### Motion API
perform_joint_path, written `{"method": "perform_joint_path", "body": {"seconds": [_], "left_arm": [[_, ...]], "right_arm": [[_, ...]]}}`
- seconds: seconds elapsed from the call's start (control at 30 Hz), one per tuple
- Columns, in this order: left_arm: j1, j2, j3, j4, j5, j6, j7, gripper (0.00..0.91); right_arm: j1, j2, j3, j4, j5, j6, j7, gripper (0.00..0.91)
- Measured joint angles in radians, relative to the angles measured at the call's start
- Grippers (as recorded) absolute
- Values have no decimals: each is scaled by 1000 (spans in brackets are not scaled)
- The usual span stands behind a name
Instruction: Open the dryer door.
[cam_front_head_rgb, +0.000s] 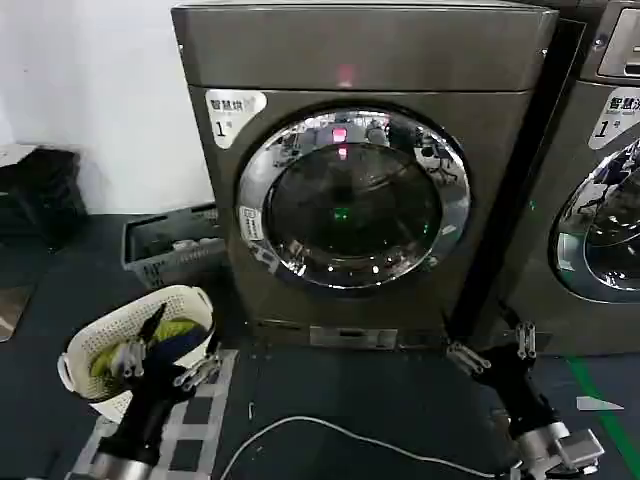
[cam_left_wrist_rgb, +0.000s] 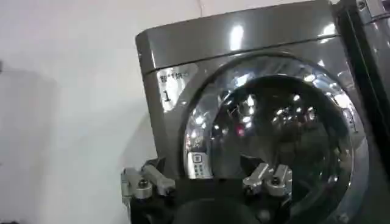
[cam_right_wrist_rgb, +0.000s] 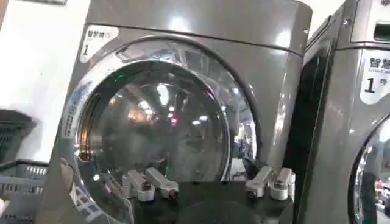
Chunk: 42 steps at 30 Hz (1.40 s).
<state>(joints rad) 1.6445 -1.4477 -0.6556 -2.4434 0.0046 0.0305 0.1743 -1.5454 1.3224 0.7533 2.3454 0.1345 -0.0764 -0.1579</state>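
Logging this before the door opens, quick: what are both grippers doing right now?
Left gripper: open, holding nothing, low beside the white laundry basket.
Right gripper: open, holding nothing, low and short of the closed dryer door.

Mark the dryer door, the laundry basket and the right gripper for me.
dryer door (cam_front_head_rgb: 352, 200), head view, middle of the dark glass porthole.
laundry basket (cam_front_head_rgb: 115, 325), head view, its white rim.
right gripper (cam_front_head_rgb: 492, 352), head view, midway between its open fingertips.

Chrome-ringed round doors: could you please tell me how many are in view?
2: the dryer door, shut on the machine straight ahead, and the neighbouring machine's door at the right edge, partly cut off by the frame.
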Motion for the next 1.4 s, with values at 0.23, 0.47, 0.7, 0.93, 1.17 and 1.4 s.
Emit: {"method": "perform_joint_path", "body": {"seconds": [0.23,0.47,0.7,0.93,1.17,1.4], "left_arm": [[-3,0,-3,-4,-1,0,1,907],[-2,10,-13,-18,-9,0,6,907],[9,16,-25,-21,-10,-5,11,907],[23,2,-25,-30,-2,-7,17,907],[31,-4,-26,-37,0,-8,21,907],[41,-5,-30,-44,2,-12,25,907]], "right_arm": [[27,-27,-13,-7,18,12,-4,907],[82,-86,-26,-46,43,21,-3,907],[180,-183,-67,-129,102,37,-12,907],[285,-266,-130,-218,148,49,-27,907],[374,-331,-212,-287,219,82,-60,907],[469,-377,-311,-338,278,114,-99,907]]}}
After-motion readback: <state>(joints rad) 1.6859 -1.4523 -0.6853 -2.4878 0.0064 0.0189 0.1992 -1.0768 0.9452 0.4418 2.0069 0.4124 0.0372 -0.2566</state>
